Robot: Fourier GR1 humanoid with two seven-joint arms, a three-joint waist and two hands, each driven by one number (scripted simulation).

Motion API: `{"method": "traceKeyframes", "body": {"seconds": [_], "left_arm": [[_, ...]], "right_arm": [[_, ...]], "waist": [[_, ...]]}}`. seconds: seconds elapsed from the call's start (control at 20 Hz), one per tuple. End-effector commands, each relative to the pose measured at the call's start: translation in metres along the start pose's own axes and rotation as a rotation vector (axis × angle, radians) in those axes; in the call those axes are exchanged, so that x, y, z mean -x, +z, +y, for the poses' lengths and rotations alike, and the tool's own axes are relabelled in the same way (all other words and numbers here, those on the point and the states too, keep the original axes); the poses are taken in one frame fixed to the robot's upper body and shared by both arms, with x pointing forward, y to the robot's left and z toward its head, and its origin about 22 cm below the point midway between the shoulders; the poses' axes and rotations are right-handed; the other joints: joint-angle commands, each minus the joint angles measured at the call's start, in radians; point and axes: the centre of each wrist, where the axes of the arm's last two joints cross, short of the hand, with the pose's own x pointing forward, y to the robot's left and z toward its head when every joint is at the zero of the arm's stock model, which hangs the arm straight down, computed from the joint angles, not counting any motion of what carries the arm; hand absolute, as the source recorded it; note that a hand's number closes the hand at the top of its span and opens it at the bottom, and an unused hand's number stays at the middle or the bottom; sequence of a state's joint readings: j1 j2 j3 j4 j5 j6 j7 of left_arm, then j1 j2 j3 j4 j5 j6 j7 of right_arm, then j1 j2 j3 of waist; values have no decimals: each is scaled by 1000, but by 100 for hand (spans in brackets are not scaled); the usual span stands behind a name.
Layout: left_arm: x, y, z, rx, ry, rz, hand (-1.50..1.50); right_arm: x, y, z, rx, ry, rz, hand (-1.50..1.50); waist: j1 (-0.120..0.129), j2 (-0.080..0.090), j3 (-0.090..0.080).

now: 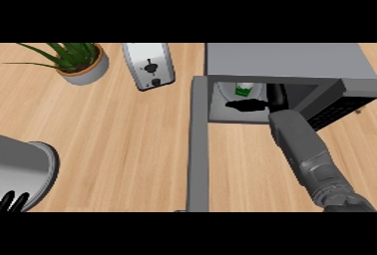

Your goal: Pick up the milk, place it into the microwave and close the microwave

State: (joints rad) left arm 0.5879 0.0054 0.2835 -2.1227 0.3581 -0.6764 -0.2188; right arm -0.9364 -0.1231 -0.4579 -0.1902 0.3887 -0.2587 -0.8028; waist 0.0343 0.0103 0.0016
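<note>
The milk (245, 90), a small white carton with a green label, stands upright inside the open microwave (283, 60) at the top right, near the cavity's left side. My right hand (247, 105) is in the cavity mouth just in front of the milk, its fingers stretched out to the left and not curled round the carton. The right forearm (305, 149) runs up to it from the lower right. The microwave's door (199, 144) is swung wide open, showing as a long grey strip pointing toward me. My left hand (13, 201) rests open at the lower left edge, fingers up.
A silver toaster (149, 65) stands left of the microwave. Farther left is a potted green plant (79, 61). A large grey metal pot (23, 169) sits at the left edge above my left hand. Bare wooden counter (125, 144) lies between the pot and the door.
</note>
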Motion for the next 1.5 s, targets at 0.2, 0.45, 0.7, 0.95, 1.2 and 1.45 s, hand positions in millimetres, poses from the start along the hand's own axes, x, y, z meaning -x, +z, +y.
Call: {"method": "traceKeyframes", "body": {"seconds": [0.2,0.45,0.7,0.95,1.2,1.45], "left_arm": [[-9,-16,-28,56,-14,17,-150],[6,-37,-44,127,5,41,-150],[17,-45,-51,180,9,86,-150],[26,-70,-68,263,-29,117,150],[40,-86,-79,291,-56,157,150],[61,-115,-77,387,-131,182,150]], "right_arm": [[25,42,8,-57,-113,-3,-150],[29,67,30,-77,-161,12,-150],[47,109,8,-100,-225,34,-150],[52,150,-5,-71,-266,12,-150],[36,188,-31,-65,-254,-1,-150],[12,225,-77,-7,-175,15,-150]], "waist": [[-52,-22,-2],[-60,-24,-3],[-84,-27,-4],[-96,-29,-4],[-95,-27,-5],[-86,-18,-5]]}}
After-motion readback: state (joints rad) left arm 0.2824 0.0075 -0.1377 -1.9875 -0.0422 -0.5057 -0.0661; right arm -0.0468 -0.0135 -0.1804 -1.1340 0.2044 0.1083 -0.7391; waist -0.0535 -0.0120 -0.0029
